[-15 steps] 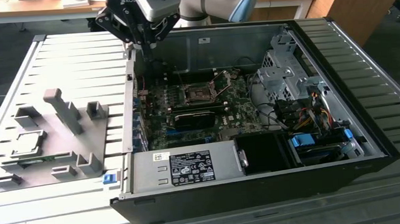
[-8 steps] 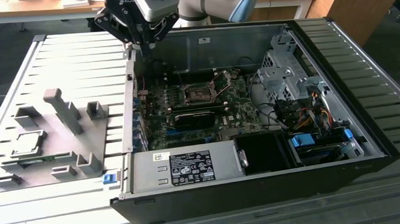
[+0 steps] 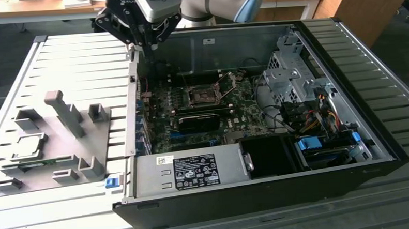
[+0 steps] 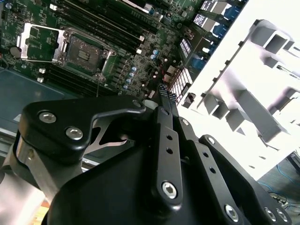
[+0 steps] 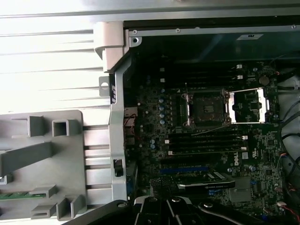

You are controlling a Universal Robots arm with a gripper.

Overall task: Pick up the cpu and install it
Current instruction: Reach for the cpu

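Open computer case [image 3: 263,200] nearest, pincer [image 3: 146,44] together, empty, over its far corner, cpu [image 3: 28,147] on grey fixture [image 3: 57,149] at the exterior view's left.

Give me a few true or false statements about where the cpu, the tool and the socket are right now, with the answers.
1. The cpu lies on the grey tray outside the computer case. True.
2. The tool holds the cpu. False: it hangs by the case's wall on the exterior view's left and holds nothing.
3. The socket is covered by its metal frame. False: the frame is swung open beside it, and no chip sits in the socket.
4. The case's side is open, showing the motherboard. True.
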